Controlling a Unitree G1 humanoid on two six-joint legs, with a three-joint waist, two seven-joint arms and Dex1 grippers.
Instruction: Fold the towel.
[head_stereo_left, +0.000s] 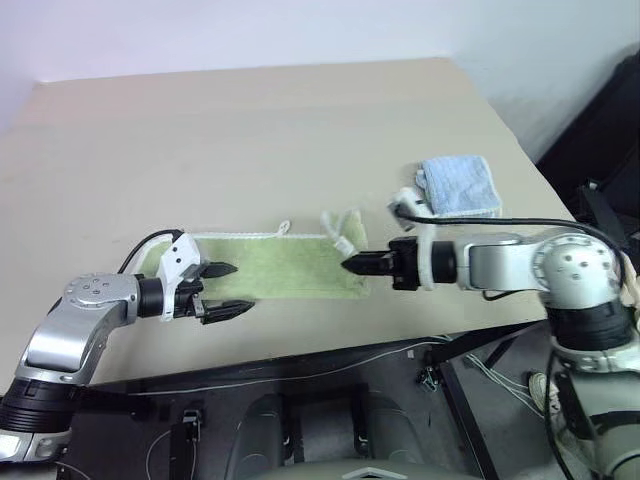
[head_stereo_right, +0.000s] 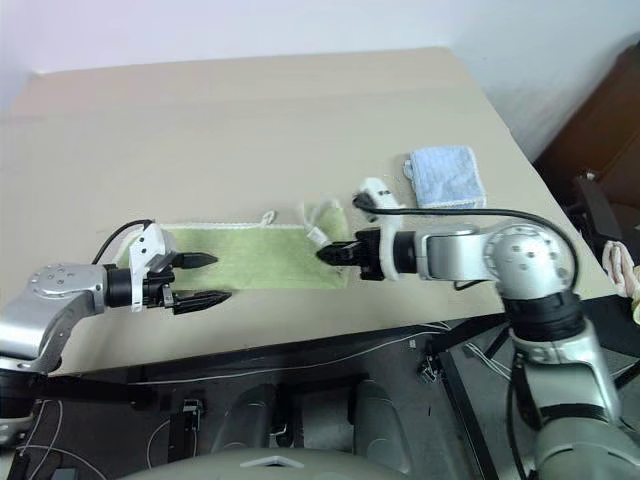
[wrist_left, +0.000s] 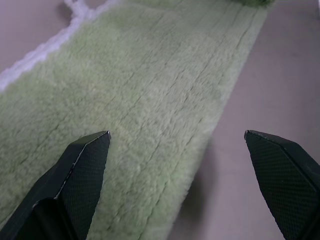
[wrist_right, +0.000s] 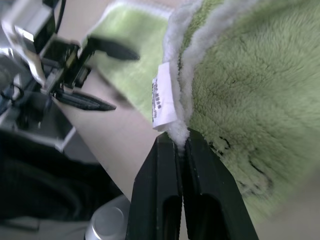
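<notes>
Near the front edge of the beige table (head_stereo_left: 300, 120) lies the light green towel (head_stereo_left: 285, 265), folded into a long narrow strip that runs across in front of the robot, with white stitched edging along its far side and a small white loop (head_stereo_left: 284, 228) sticking up from that edge. At the strip's right end the right gripper (head_stereo_left: 352, 265) is clamped on the towel's corner: in the right wrist view its two black fingers (wrist_right: 165, 180) are pressed together on the white-edged hem, just beside a small white care label (wrist_right: 163, 102), and the corner is lifted off the table and curled back over the strip. At the strip's left end the left gripper (head_stereo_left: 232, 290) hovers with its jaws spread wide and nothing between them; in the left wrist view one fingertip (wrist_left: 92, 155) sits above the green terry and the other above bare tabletop beyond the near edge of the towel, though whether either touches the surface cannot be told. Farther back and to the right, well apart from the green strip, a smaller light blue towel (head_stereo_left: 460, 185) rests folded on the table.
</notes>
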